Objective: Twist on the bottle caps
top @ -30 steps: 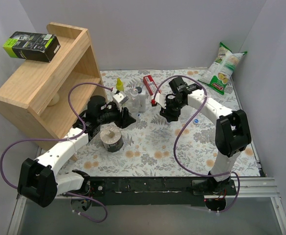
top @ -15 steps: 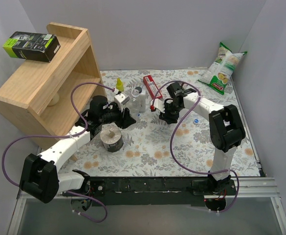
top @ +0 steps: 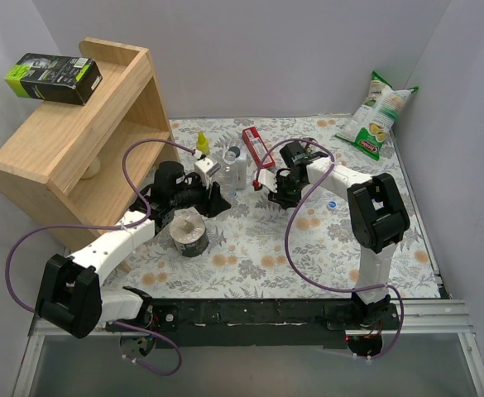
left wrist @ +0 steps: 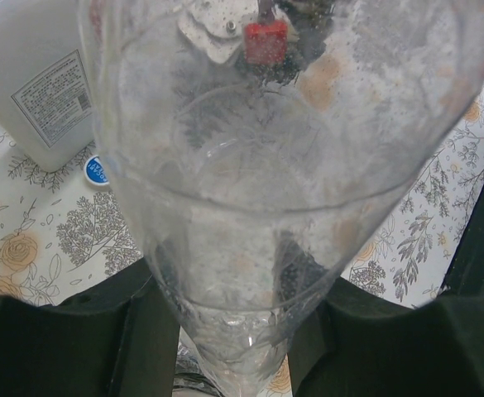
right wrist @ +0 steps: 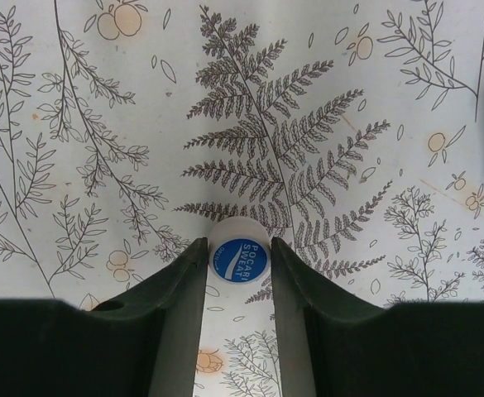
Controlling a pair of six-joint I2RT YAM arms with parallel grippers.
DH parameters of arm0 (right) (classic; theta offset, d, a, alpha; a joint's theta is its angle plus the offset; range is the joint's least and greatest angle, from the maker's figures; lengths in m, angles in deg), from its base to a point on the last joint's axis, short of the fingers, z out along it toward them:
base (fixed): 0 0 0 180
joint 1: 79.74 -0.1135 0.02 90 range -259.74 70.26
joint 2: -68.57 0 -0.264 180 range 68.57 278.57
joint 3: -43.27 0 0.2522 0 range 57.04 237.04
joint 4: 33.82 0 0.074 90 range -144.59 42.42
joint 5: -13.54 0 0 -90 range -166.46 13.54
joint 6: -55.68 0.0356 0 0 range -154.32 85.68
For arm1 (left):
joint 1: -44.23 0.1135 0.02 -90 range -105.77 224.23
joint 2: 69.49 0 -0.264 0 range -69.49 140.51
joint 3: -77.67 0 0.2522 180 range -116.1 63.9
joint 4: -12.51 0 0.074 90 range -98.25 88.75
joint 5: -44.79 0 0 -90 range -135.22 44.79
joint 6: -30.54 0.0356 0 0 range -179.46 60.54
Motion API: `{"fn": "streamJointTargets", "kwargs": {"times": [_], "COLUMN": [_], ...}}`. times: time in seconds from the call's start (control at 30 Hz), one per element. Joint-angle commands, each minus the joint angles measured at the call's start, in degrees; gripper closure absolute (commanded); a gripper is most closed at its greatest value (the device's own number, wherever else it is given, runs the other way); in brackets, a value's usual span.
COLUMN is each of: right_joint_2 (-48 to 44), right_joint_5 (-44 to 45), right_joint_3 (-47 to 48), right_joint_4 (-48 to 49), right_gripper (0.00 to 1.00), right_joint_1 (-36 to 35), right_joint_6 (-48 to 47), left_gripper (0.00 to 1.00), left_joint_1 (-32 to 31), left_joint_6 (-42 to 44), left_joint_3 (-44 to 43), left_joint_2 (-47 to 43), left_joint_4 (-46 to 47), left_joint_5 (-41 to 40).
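Holdings, both arms, itemised.

Item one: my left pincer [left wrist: 229, 343], clenched on a clear see-through plastic bottle [left wrist: 250, 190]. My two black fingers [left wrist: 134, 331] press its sides low in the left wrist view. The bottle fills most of that view, and the patterned cloth shows through its wall. Whether its neck bears a cap I cannot tell.

Item two: my right pincer [right wrist: 239, 269], down at the table and grasping a small round blue plastic screw cap [right wrist: 239, 258] with white lettering on top. The cap lies flat on the white floral tablecloth [right wrist: 101, 124], between my fingertips and touching both.

Item three: a second blue screw cap [left wrist: 98, 169], loose on the cloth. It sits just beside the foot of an opaque white plastic bottle with a printed label [left wrist: 35, 91], to the left of the held bottle in the left wrist view.

Item four, surroundings from overhead:
- A slim yellow bottle [top: 201, 142] stands beyond my left pincer.
- A grey roll with a pale core [top: 188, 233] lies just beside my left forearm.
- A light wooden shelf unit [top: 84, 141] occupies the far left, with a black-and-green cardboard box [top: 53, 77] on its top.
- A green-and-white snack bag [top: 376, 116] is at the far right corner.
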Motion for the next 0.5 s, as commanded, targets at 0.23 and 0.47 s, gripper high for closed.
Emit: {"fn": "streamJointTargets", "kwargs": {"times": [0.23, 0.47], "right_joint_2": [0.22, -0.39], "right_joint_5": [1.00, 1.70], "right_joint_3": [-3.33, -5.44], "right_joint_4": [1.78, 2.30], "right_gripper": [0.61, 0.68], "right_joint_1": [-0.20, -0.20], "right_joint_6": [-0.75, -1.10], "left_gripper": [1.00, 1.00], "left_joint_1": [0.27, -0.52], "left_joint_6": [0.17, 2.37], "left_joint_3": [-1.24, -0.19], "left_joint_2": [-0.42, 0.28], "left_joint_4": [2.14, 2.76], "left_joint_5": [0.84, 2.69]}}
